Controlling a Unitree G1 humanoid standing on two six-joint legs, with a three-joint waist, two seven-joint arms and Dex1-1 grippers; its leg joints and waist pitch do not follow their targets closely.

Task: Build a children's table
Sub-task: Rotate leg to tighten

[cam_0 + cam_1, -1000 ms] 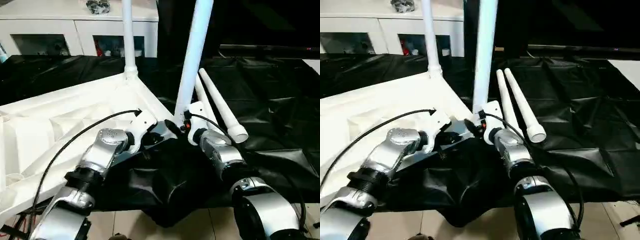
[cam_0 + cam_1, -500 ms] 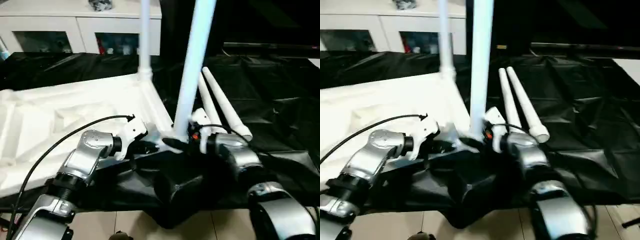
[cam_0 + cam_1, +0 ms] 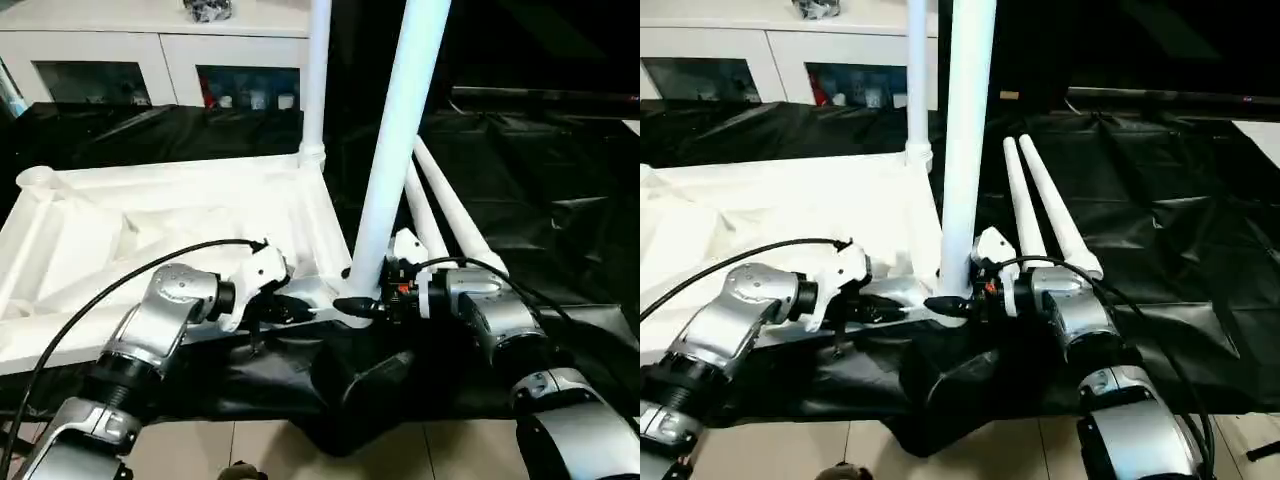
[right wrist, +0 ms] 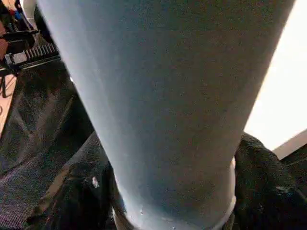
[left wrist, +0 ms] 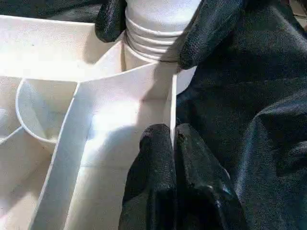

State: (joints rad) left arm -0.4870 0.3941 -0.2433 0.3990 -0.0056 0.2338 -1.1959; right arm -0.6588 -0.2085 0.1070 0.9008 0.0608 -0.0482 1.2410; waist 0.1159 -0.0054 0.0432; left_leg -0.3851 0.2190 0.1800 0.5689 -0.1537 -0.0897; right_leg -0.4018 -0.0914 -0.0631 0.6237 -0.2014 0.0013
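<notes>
Head view: the table top lies upside down on the black-draped work table, with one leg standing in the far socket and two spare legs lying to the right.

Left wrist view: the left gripper is clenched on the top's thin rim; keep this pinch firm.

Right wrist view: the right gripper grasps the near leg at its base; I think it should twist straight, not tilted.

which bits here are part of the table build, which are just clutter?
Job:
white ribbed square tabletop
near white tubular leg in right gripper
far fitted white leg
two loose white legs
left gripper pinching tabletop rim

Clutter:
black table drape
white glass-door cabinet
</notes>
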